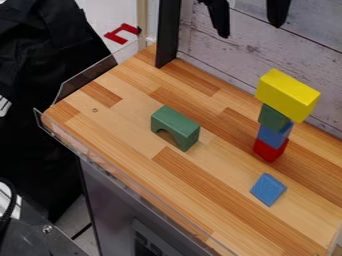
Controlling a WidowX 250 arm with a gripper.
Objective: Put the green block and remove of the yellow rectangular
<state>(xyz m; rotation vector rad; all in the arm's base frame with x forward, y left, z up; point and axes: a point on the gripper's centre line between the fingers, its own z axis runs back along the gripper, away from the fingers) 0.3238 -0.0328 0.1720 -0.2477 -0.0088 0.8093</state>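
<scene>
A tower of four blocks is seen on a striped wooden surface (127, 131), built from a red block (268, 151), a blue block (272, 136), a small green block (272, 118) and, on top, a yellow rectangular block (287, 95).

The claw (250, 31) is cut off by the top edge of the view, above the tower and apart from it. Only the lower parts of its two dark fingers are shown, spread well apart, with nothing held between them. The upper side of the small green block is covered by the yellow one, and the upper parts of the red and blue blocks are covered by what is stacked on them.

To the left of the tower, well apart from it, a green arch block (176, 122) is stood on its two legs. Its long axis is slanted from upper left to lower right in the view, and its curved opening is turned toward the lower left. The yellow block is laid with its long axis slanted much the same way, its right end overhanging the tower.

Below the tower in the view, a loose blue piece (268, 189) is placed flat on the surface. Behind the tower, a plank wall (234, 62) is shown, cut off by the view's edges.
</scene>
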